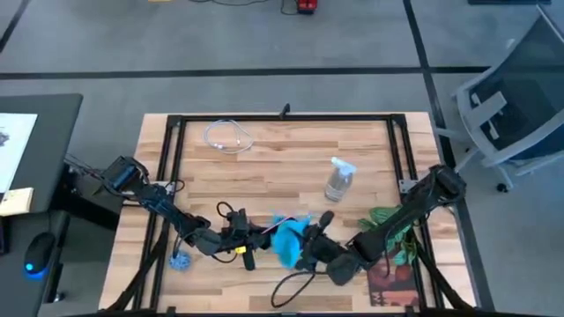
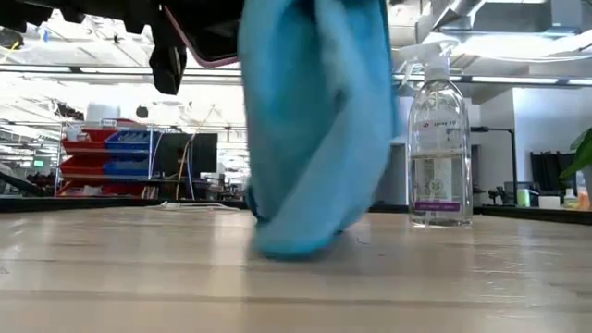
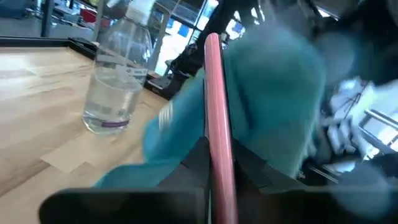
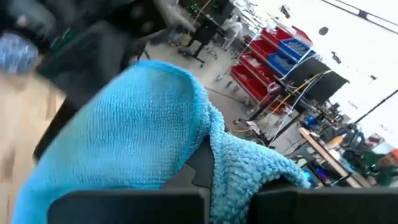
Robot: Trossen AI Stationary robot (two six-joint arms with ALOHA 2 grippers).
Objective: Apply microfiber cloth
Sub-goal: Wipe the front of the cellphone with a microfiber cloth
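The sky-blue microfiber cloth (image 1: 287,238) hangs bunched near the table's front middle, and my right gripper (image 1: 306,250) is shut on it. My left gripper (image 1: 249,236) reaches in from the left, shut on a thin flat thing with a pink rim (image 3: 214,106). That thing stands edge-on just left of the cloth (image 3: 273,106). In the low view the cloth (image 2: 314,120) drapes down from the top of the picture. In the right wrist view it (image 4: 137,137) fills the space between my right gripper's (image 4: 202,171) fingers. My left gripper pinches the pink-rimmed flat thing between its two fingers, one on each flat side, at its near end (image 3: 216,177). The fingers come about level from the table's left. The thing stands on edge, clear of the table. My right gripper holds the cloth by a bunched fold of several layers (image 4: 214,158), coming in slanting from the table's right and near side. The cloth hangs slack below the fingers. Its lower end (image 2: 289,242) rests on the tabletop, and its side lies against the pink-rimmed thing.
A clear spray bottle (image 1: 339,179) stands upright behind the cloth, right of centre. A loop of pale cable (image 1: 229,136) lies at the back left. A small blue ball (image 1: 181,260) sits at the front left. A green plant (image 1: 388,220) lies under my right arm.
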